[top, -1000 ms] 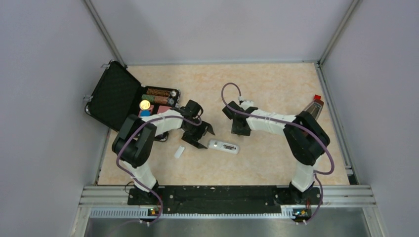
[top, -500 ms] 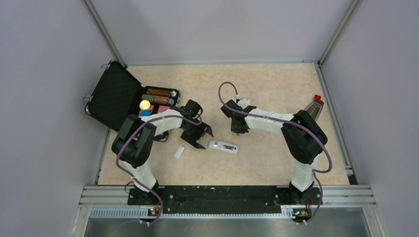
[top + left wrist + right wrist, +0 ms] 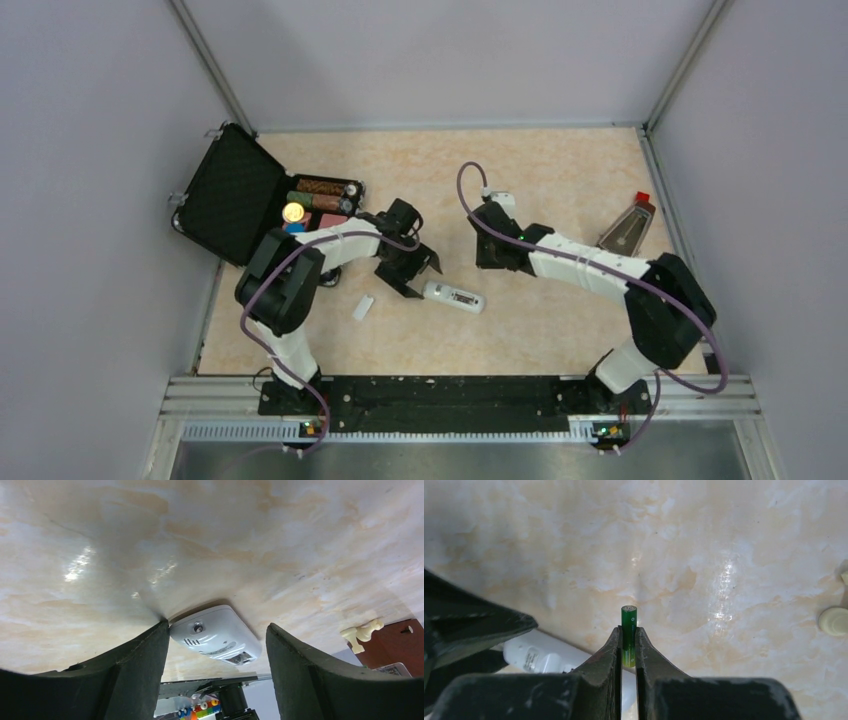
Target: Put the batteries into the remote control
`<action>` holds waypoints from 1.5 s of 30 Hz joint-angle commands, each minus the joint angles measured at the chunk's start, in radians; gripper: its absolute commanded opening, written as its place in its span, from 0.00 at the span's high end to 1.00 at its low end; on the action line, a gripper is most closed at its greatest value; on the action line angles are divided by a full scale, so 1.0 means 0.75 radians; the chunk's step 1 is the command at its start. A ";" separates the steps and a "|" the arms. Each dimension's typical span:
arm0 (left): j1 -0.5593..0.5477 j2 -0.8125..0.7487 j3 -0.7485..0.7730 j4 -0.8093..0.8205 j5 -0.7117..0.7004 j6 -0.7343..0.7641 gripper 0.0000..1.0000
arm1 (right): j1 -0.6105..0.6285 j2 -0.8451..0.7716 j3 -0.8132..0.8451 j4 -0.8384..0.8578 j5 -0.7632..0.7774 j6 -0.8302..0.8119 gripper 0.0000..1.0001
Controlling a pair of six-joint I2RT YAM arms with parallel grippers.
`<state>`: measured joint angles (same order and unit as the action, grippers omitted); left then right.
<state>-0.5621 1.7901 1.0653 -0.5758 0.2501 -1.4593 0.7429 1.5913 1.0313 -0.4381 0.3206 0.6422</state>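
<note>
Twice acted in the last second: closed the right gripper [image 3: 628, 632] on the green battery [image 3: 628, 615], held just beside the remote control [image 3: 215, 637], and brought the open left gripper [image 3: 217, 627] astride its end, ready for loading.

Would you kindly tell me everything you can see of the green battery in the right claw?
The green battery is a slim, glossy cylinder with a flat green end cap. The right claw is shut on its lower half between two black fingers, its upper part sticking out past their tips. Nothing else visibly touches it; the marbled table lies beyond.
</note>
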 commanded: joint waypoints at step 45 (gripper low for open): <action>-0.070 -0.143 -0.263 0.208 -0.085 0.568 0.52 | 0.352 -0.118 -0.326 0.143 0.146 0.369 1.00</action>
<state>-0.6098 1.6745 0.9211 -0.3988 0.1799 -1.1168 0.9943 1.4586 0.7464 -0.3202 0.4053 0.8688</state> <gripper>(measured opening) 0.511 0.078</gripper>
